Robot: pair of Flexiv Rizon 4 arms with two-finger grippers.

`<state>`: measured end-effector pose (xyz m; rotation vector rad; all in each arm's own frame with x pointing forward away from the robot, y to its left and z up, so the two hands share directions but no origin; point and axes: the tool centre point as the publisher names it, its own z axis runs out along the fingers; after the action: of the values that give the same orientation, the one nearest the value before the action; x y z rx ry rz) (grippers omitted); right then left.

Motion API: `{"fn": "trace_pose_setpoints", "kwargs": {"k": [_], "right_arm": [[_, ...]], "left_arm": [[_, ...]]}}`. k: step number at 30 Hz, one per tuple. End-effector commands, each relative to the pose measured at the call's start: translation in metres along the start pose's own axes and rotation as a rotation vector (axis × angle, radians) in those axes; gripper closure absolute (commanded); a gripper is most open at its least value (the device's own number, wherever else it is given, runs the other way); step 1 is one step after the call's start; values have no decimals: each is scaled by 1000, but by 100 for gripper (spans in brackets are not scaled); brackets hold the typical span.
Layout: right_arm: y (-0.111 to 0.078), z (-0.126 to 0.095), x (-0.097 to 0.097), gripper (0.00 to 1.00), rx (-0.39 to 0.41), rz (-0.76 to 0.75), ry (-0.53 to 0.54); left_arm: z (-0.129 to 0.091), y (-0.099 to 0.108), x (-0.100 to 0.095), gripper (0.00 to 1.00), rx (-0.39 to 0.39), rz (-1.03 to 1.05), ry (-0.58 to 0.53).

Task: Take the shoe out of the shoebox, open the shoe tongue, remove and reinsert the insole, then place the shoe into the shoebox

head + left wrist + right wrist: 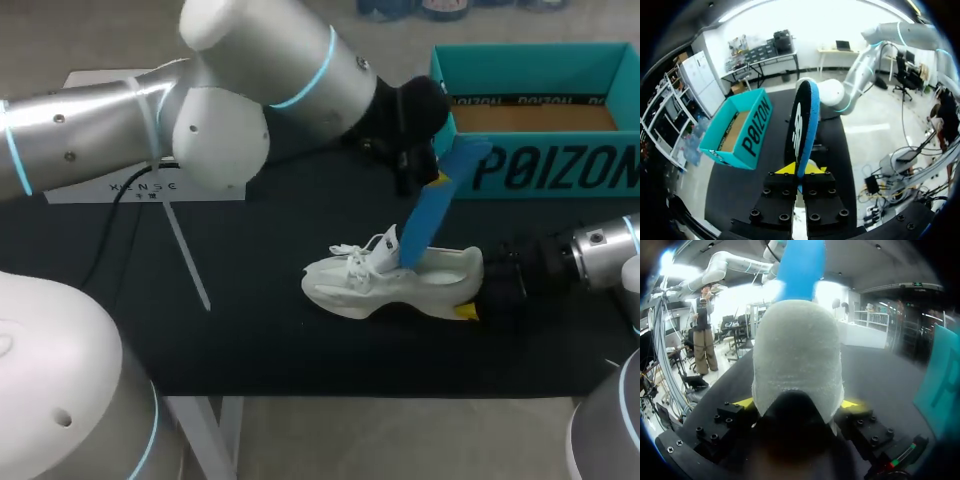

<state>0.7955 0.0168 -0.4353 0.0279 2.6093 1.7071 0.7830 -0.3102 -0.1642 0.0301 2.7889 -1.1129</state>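
Note:
A white shoe (385, 282) lies on its sole on the black mat (250, 300), toe to the left. My right gripper (478, 292) is shut on its heel. In the right wrist view the heel (797, 360) fills the gap between the yellow fingertips (744, 402). My left gripper (433, 178) hangs above the shoe, shut on the upper end of a blue insole (428, 215). The insole's lower end sits in the shoe's opening. The left wrist view has the insole (804, 125) edge-on between the shut fingers of the left gripper (800, 169). The teal shoebox (540, 165) stands open at the back right.
The left arm's big white links (260, 90) stretch over the mat's left and middle part. A cable (105, 235) runs across the mat's left side. The shoebox (737, 131) stands close behind the shoe, and its teal wall (944, 382) is beside my right gripper.

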Motion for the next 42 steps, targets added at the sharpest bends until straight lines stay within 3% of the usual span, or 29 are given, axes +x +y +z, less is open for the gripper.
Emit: {"fn": "trace_pose_setpoints", "kwargs": {"k": [1, 14, 34, 42], "right_arm": [[-4, 5, 0, 100, 4, 1, -2], [-4, 5, 0, 100, 4, 1, -2], [-4, 5, 0, 100, 4, 1, -2], [-4, 5, 0, 100, 4, 1, -2]], "left_arm": [[-25, 6, -2, 100, 199, 13, 60], [-56, -15, -14, 100, 312, 22, 181], [-61, -16, -15, 100, 312, 57, 209], [-92, -23, -47, 100, 455, -113, 412]]}}
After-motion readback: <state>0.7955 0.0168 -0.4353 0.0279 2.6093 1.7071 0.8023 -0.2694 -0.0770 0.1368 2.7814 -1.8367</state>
